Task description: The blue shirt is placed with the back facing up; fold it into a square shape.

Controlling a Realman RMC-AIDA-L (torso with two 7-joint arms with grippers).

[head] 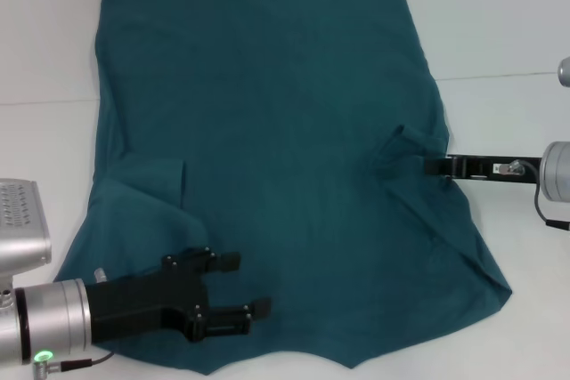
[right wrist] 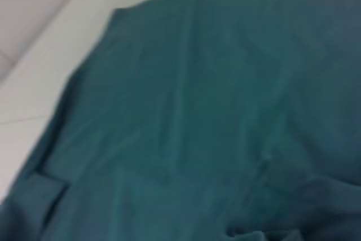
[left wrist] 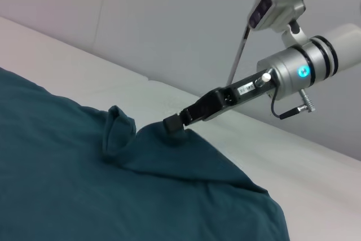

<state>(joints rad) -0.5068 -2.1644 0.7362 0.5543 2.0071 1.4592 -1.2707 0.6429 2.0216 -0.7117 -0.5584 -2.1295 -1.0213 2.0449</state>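
The blue shirt (head: 285, 149) lies spread on the white bench (head: 499, 24), plain side up, its near corners rumpled; the left gripper (head: 239, 285) hangs low over the shirt's near left part, jaws parted with nothing between them; the right gripper (head: 429, 165) reaches in from the right edge, jaws closed on a raised pinch of the shirt's cloth; the left wrist view shows that fold (left wrist: 119, 134) bunched upright beside the right gripper (left wrist: 172, 123).

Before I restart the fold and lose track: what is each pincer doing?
Left pincer: open, holding nothing, over the blue shirt near its left sleeve.
Right pincer: at the shirt's right edge by bunched cloth; shut.
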